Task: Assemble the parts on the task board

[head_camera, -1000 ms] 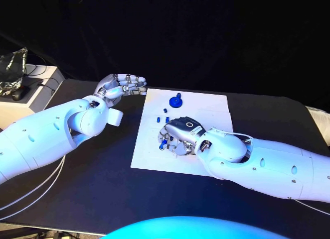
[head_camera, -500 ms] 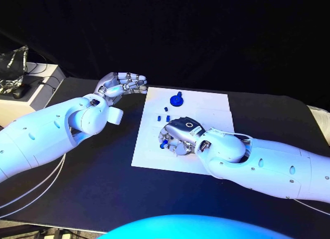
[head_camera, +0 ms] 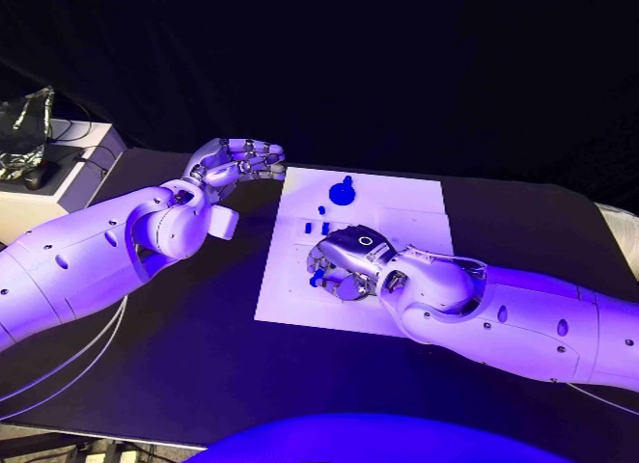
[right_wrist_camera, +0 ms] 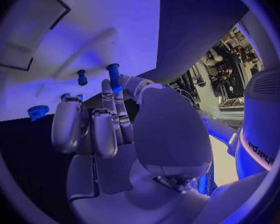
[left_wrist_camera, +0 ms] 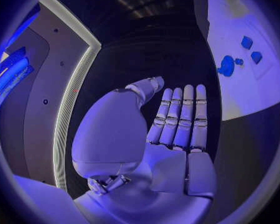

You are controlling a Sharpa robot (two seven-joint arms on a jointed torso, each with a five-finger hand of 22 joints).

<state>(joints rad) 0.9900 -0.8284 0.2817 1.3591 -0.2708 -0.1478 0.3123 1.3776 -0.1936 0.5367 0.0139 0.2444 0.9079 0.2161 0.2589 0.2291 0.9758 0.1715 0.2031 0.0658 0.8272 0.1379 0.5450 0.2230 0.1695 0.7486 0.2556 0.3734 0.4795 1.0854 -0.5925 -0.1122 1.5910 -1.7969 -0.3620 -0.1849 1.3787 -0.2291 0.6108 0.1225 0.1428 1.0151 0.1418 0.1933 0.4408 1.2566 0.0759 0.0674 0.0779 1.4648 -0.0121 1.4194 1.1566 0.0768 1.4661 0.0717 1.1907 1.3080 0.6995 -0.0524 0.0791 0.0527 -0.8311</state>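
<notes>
Right hand low over the task board, fingers curled — right wrist view reveals a blue peg pinched upright at the fingertips. Left hand just beside the board's far corner, flat, holding nothing. Blue round part near that far edge.

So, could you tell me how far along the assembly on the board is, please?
Early on. The round blue gear-like part stands on the white task board. The right robot hand pinches a small blue peg; loose blue pieces remain. The left robot hand hovers empty.
</notes>
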